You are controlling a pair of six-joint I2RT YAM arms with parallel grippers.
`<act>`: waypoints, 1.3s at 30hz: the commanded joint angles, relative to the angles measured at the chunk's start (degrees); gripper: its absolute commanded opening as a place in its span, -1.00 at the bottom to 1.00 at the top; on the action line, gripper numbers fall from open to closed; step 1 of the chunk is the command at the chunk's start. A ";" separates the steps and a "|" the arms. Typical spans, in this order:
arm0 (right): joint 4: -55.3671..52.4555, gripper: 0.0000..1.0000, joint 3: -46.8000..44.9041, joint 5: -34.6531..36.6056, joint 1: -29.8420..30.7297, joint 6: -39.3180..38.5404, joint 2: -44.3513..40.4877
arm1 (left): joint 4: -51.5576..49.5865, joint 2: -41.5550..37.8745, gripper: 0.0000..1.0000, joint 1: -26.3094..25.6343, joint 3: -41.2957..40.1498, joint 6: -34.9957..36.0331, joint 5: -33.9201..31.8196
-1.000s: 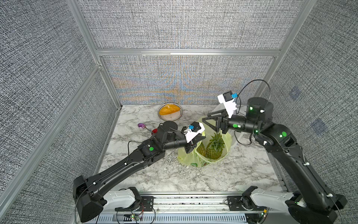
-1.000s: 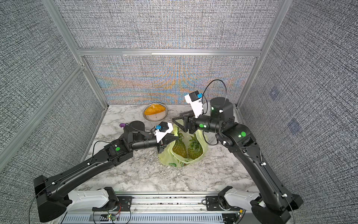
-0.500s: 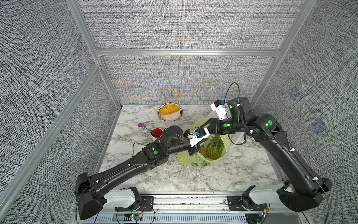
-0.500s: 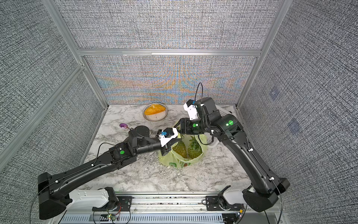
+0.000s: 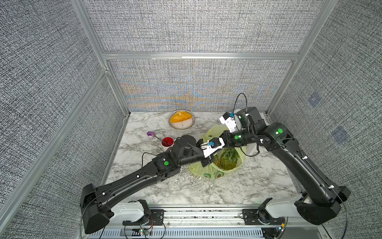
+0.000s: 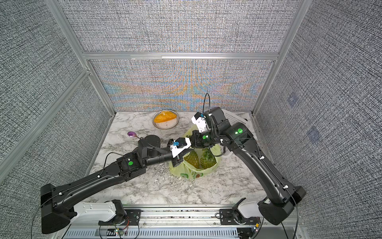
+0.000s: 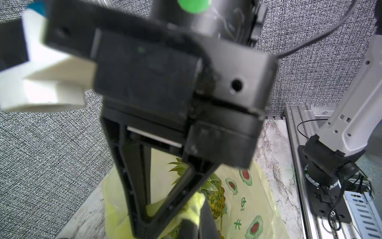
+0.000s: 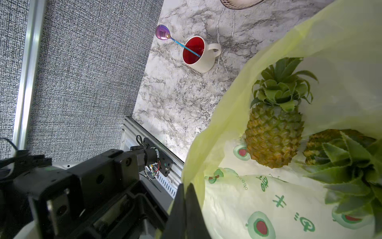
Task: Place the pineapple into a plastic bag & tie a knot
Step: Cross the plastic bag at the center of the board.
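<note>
Two fruits inside the plastic bag [image 8: 231, 115] in the right wrist view: the pineapple [image 8: 275, 128] whole from crown to base, a second pineapple [image 8: 349, 175] just beside it, leafy crown nearest the lens. Same view: right gripper [image 8: 185, 187] fully closed, pinching the bag's rim, film on either side of the pressed fingers. Only in the left wrist view: that gripper from outside, fingers meeting in a tight V, and the left gripper [image 7: 197, 217] squeezed closed on a bunched fold of the rim. From above, in both top views, both wrists meeting over the bag's mouth, covering the pinch points and part of the fruit. Bag thin, crinkly, translucent yellow-green, printed with green-and-red avocado shapes and green lettering, mouth gaping upward; sits on the marble bench [image 5: 186, 186] about midway between left and right edges. Toward the left edge, a mug [image 5: 166, 148], red inside, with a spoon [image 5: 151, 134] leaning in it, purple bowl end sticking out. At the far edge, a bowl [image 5: 183, 126] with orange filling. In the far right corner, a white perforated basket [image 6: 235, 119], mostly hidden behind the right arm.
</note>
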 commanded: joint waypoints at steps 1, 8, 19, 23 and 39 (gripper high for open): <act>1.12 -1.00 -0.22 -1.74 -0.25 -0.03 -0.89 | -0.49 -0.43 -1.00 0.11 0.59 -1.28 -2.11; 2.28 -1.00 -0.41 0.02 -1.90 -0.10 -2.21 | -7.16 -6.33 -0.13 0.11 -1.65 -3.56 -2.66; 5.38 -1.00 -2.01 -3.65 -2.01 -3.44 -3.38 | 2.61 -11.33 0.99 5.61 -9.40 -1.62 0.07; 5.37 -1.00 -2.29 -4.87 -1.95 -4.78 -4.01 | 10.71 -6.12 1.00 6.04 -8.43 -0.28 2.64; 4.29 -1.00 -2.12 -11.53 -4.54 -9.84 -5.20 | 18.75 3.49 0.69 10.14 -6.66 -2.35 16.28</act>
